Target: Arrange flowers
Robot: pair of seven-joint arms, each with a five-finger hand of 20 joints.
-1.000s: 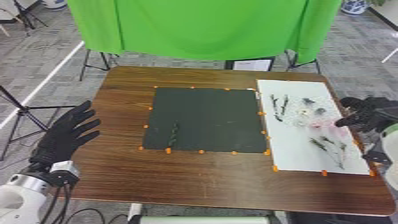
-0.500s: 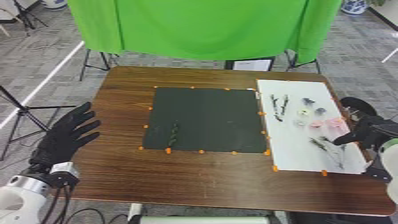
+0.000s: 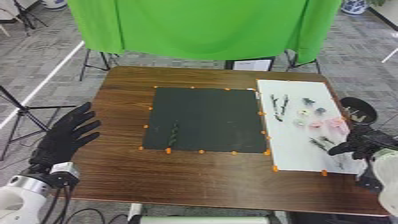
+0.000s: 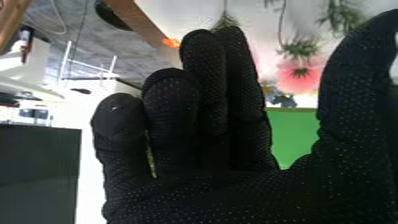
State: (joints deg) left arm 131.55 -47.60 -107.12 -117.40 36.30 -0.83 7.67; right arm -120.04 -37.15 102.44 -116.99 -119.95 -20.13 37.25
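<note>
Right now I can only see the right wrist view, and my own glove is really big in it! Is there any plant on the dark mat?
Observer: Yes, the head view shows one green sprig on the dark mat, near its front left corner.
Operator: Cool! Where's the other robot hand, the left one?
Observer: The left robot hand is by the table's left edge, fingers open, well away from the sprig.
Operator: And which part of the white sheet is my robot hand near?
Observer: Your right robot hand is at the white sheet's right side, toward the front.

Sprig on the mat, flowers on the sheet to its right
</note>
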